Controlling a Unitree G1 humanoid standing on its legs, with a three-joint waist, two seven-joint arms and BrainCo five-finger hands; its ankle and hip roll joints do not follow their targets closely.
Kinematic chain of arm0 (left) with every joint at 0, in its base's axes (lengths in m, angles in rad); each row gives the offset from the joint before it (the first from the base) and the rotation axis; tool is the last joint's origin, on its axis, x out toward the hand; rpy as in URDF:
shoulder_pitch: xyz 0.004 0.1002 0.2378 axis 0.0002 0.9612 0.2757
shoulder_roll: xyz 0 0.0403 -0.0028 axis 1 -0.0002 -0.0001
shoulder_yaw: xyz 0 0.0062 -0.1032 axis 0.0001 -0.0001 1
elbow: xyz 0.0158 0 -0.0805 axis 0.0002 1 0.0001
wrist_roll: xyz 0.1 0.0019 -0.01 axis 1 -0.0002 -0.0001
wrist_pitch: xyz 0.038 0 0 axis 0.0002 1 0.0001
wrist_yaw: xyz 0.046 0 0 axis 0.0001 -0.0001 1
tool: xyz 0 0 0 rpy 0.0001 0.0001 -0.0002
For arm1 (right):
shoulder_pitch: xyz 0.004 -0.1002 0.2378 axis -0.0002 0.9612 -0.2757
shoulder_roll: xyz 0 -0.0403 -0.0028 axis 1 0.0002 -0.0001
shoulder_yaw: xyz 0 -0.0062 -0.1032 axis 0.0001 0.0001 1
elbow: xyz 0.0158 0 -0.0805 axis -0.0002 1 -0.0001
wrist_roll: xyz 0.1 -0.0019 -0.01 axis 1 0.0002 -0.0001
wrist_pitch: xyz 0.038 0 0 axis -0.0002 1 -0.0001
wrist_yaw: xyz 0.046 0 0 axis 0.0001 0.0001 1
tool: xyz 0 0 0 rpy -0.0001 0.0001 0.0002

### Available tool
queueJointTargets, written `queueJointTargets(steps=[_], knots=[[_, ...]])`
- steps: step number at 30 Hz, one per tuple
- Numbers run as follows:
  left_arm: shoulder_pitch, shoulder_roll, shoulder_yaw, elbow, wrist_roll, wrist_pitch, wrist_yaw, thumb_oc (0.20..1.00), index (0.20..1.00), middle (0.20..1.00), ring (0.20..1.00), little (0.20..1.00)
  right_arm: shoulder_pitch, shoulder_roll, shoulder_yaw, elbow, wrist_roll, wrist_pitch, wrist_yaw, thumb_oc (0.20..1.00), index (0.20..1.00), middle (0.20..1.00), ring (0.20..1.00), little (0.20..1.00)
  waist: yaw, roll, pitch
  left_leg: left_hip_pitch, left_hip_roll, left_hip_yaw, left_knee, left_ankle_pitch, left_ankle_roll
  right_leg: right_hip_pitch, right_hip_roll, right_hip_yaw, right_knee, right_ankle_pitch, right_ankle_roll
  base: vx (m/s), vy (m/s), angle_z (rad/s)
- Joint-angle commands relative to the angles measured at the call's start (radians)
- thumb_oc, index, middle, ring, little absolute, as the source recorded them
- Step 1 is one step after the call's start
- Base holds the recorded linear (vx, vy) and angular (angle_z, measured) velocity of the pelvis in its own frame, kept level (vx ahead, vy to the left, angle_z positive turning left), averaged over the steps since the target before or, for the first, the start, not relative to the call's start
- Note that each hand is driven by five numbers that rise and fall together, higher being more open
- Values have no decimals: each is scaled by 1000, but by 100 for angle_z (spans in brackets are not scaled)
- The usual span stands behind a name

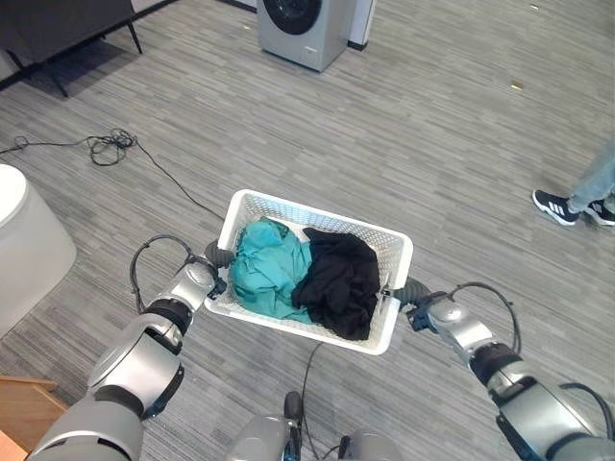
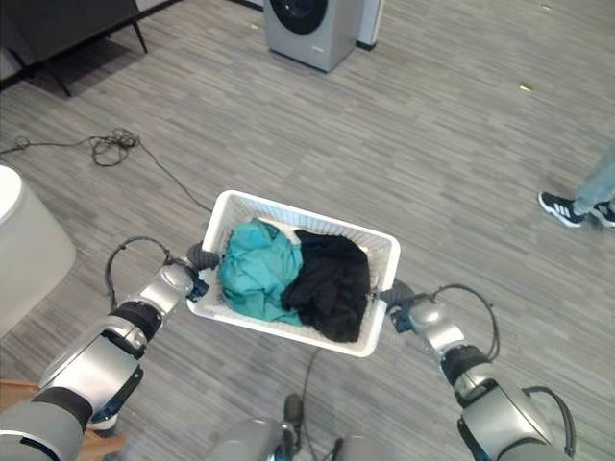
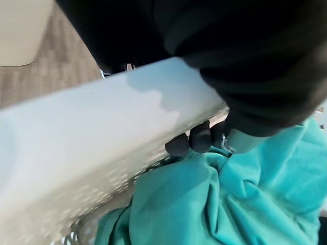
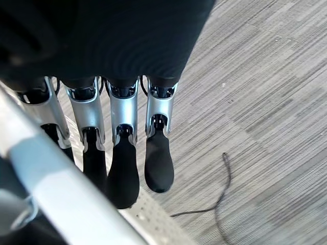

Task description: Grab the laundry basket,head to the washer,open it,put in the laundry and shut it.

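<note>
The white laundry basket (image 1: 317,213) hangs above the floor between my two hands, holding a teal garment (image 1: 269,269) and a black garment (image 1: 338,279). My left hand (image 1: 197,279) grips its left rim (image 3: 102,132); the dark fingertips (image 3: 196,140) curl over the rim beside the teal cloth (image 3: 214,199). My right hand (image 1: 442,312) is at the right rim (image 4: 46,173), its fingers (image 4: 122,173) stretched straight beneath it along the basket's wall. The grey washer (image 1: 300,29) stands far ahead, door shut.
A person's shoes (image 1: 557,205) stand on the grey floor at the right. A black cable (image 1: 110,144) trails across the floor at the left. A white rounded object (image 1: 24,245) sits at the left edge, dark furniture (image 1: 58,29) in the far left corner.
</note>
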Motion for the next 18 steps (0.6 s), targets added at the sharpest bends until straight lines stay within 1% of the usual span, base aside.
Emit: queueJointTargets(steps=[1, 2, 3, 4, 5, 6, 7, 8, 9, 10, 11, 12, 13, 14, 16, 17, 18], knots=[[-36, 5, 59, 2, 66, -28, 20, 200, 200, 200, 200, 200, -42, -29, -29, -107, 18, -56, 27, 200, 200, 200, 200, 200, -49, 18, 36, 85, 43, 28, -10, 55, -102, 59, -65, -135, -479, 248, -78, 260, -5, 30], [-21, -1, 64, 4, 62, -30, 20, 200, 200, 200, 200, 200, -34, -33, -28, -109, 16, -59, 33, 200, 200, 200, 200, 200, -55, 15, 39, 101, 42, 14, -11, 52, -114, 53, -71, -134, -556, 237, -80, 413, -150, 18], [13, -14, 75, 7, 68, -35, 9, 200, 200, 200, 200, 200, -19, -47, -32, -114, 18, -59, 35, 200, 200, 200, 200, 200, -79, 6, 43, 150, 37, -26, -15, 35, -145, 31, -86, -112, -770, 259, -76, 463, -200, -27], [27, -10, 83, 5, 76, -39, 5, 200, 200, 200, 200, 200, -17, -42, -30, -120, 16, -59, 38, 200, 200, 200, 200, 200, -83, 1, 40, 171, 39, -30, -18, 21, -156, 18, -115, -114, -846, 286, -66, 501, -212, 11], [40, -6, 89, -6, 77, -42, 1, 200, 200, 200, 200, 200, -12, -38, -27, -128, 12, -57, 37, 200, 200, 200, 200, 200, -89, 7, 40, 196, 52, -37, -17, 10, -168, 15, -123, -120, -903, 316, -54, 356, -139, 41], [54, -2, 98, -18, 77, -45, -4, 200, 200, 200, 200, 200, 0, -37, -35, -142, 9, -55, 37, 200, 200, 200, 200, 200, -92, 4, 37, 211, 55, -47, -9, 9, -176, 15, -128, -114, -906, 335, -47, 356, -150, 54], [62, 3, 105, -31, 79, -46, -5, 200, 200, 200, 200, 200, 21, -41, -47, -159, 10, -53, 38, 200, 200, 200, 200, 200, -101, -2, 35, 223, 54, -63, 5, 8, -184, 9, -126, -89, -929, 357, -37, 345, -191, 37], [64, 11, 103, -54, 96, -48, -2, 200, 200, 200, 200, 200, 59, -62, -69, -215, 10, -51, 46, 200, 200, 200, 200, 200, -106, -15, 21, 225, 53, -82, 32, 6, -192, 37, -106, -75, -944, 343, -48, 244, -154, 30], [66, 10, 102, -56, 97, -47, -2, 200, 200, 200, 200, 200, 65, -63, -72, -220, 9, -48, 46, 200, 200, 200, 200, 200, -107, -13, 21, 226, 56, -85, 36, 3, -193, 41, -105, -79, -946, 342, -48, 290, -283, 46], [81, 26, 115, -88, 94, -46, 3, 200, 200, 200, 200, 200, 126, -57, -102, -259, 48, -51, 47, 200, 200, 200, 200, 200, -107, -29, 14, 229, 73, -102, 80, 18, -211, 82, -76, -76, -942, 350, -64, 228, -279, 68], [79, 21, 111, -76, 95, -43, 5, 200, 200, 200, 200, 200, 133, -60, -106, -260, 47, -52, 40, 200, 200, 200, 200, 200, -107, -29, 7, 229, 80, -110, 74, 18, -209, 106, -68, -89, -964, 349, -68, 303, -374, 79], [87, 20, 109, -72, 106, -45, -5, 200, 200, 200, 200, 200, 154, -58, -111, -265, 51, -61, 55, 200, 200, 200, 200, 200, -109, -26, -5, 238, 92, -119, 54, 34, -215, 131, -51, -113, -977, 339, -74, 187, -234, 66], [88, 24, 108, -89, 109, -44, 1, 200, 200, 200, 200, 200, 170, -65, -123, -280, 53, -54, 52, 200, 200, 200, 200, 200, -111, -25, -14, 241, 97, -127, 39, 30, -217, 145, -47, -130, -989, 331, -80, 183, -220, 59], [91, 26, 109, -100, 111, -42, 4, 200, 200, 200, 200, 200, 174, -73, -123, -297, 48, -56, 54, 200, 200, 200, 200, 200, -111, -21, -23, 245, 112, -127, 30, 41, -226, 150, -37, -140, -993, 321, -85, 137, -184, 31], [88, 28, 110, -127, 120, -41, 8, 200, 200, 200, 200, 200, 195, -96, -140, -322, 47, -59, 58, 200, 200, 200, 200, 200, -112, -22, -30, 241, 140, -126, 23, 53, -243, 157, -30, -166, -992, 298, -97, 93, -173, 30], [88, 28, 110, -128, 120, -41, 8, 200, 200, 200, 200, 200, 196, -97, -141, -323, 47, -59, 58, 200, 200, 200, 200, 200, -112, -21, -30, 241, 140, -127, 23, 52, -244, 157, -30, -168, -991, 297, -97, 121, -192, 42], [80, 24, 104, -121, 117, -40, 4, 200, 200, 200, 200, 200, 208, -109, -160, -345, 54, -59, 49, 200, 200, 200, 200, 200, -117, -24, -30, 243, 160, -118, 28, 58, -255, 169, -30, -195, -989, 280, -106, 116, -160, 46]])
